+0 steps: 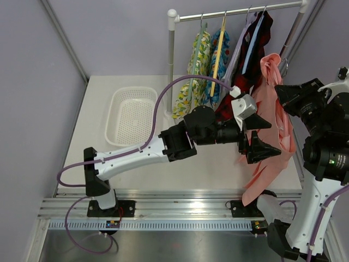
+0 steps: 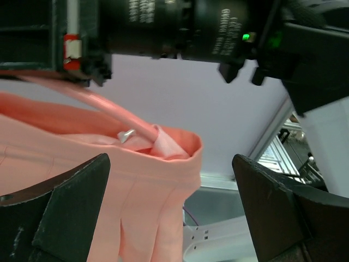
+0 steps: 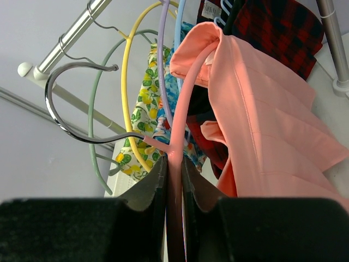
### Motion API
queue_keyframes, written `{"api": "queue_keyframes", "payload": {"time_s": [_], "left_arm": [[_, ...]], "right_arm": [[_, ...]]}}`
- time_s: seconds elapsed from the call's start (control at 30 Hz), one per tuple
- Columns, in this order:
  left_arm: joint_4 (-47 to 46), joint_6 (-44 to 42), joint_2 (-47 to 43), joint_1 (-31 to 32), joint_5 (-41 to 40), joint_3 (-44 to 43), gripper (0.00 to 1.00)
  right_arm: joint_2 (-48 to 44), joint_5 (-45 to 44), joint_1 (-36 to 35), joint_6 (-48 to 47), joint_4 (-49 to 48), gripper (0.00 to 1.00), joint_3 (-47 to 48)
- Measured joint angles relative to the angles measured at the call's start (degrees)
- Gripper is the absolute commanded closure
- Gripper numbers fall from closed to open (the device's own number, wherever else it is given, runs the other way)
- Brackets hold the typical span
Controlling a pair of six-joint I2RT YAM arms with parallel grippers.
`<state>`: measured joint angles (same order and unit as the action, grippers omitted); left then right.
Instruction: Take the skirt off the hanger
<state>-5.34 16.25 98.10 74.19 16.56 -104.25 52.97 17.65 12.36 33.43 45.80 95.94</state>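
The salmon-pink pleated skirt [image 1: 271, 112] hangs clear of the rail on a thin pink hanger [image 3: 187, 87] with a grey metal hook [image 3: 53, 112]. My right gripper [image 3: 174, 166] is shut on the hanger's bar just below the hook's root; from above the right gripper [image 1: 281, 90] sits at the skirt's upper right. My left gripper [image 1: 260, 136] stands open at the skirt's left side. In the left wrist view the skirt's waistband corner [image 2: 147, 180] lies between the wide-apart fingers [image 2: 65, 213], untouched, and the hanger bar [image 2: 112, 112] runs above it.
A rail [image 1: 240, 11] on a white post [image 1: 171, 49] carries floral garments [image 1: 198, 71], a yellow hanger [image 1: 218, 54] and a red-and-black plaid garment [image 1: 255, 41] just left of the skirt. A white basket [image 1: 115, 117] lies on the table's left.
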Motion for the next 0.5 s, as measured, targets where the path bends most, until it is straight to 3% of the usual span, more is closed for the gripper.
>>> {"api": "queue_keyframes", "payload": {"time_s": [0.13,0.3,0.4,0.43,0.5], "left_arm": [[0.15,3.93,0.92,0.0,-5.81,-0.2,0.01],[0.72,8.66,1.99,-0.09,-12.44,-0.96,0.09],[1.57,11.13,3.76,-0.26,-14.56,-2.16,0.17],[1.95,11.82,4.33,-0.31,-15.02,-2.54,0.26],[2.69,12.94,5.29,-0.42,-15.52,-2.97,0.34]], "right_arm": [[-0.04,0.02,0.0,-0.24,-0.81,1.0,-0.04],[-1.18,-0.02,0.0,-1.11,-1.57,1.0,-1.29],[-2.1,0.11,0.0,-1.7,-2.1,1.0,-2.21],[-2.38,0.2,0.02,-1.75,-2.36,1.0,-2.6],[-2.82,0.7,0.0,-1.77,-3.15,1.0,-3.41]]}}
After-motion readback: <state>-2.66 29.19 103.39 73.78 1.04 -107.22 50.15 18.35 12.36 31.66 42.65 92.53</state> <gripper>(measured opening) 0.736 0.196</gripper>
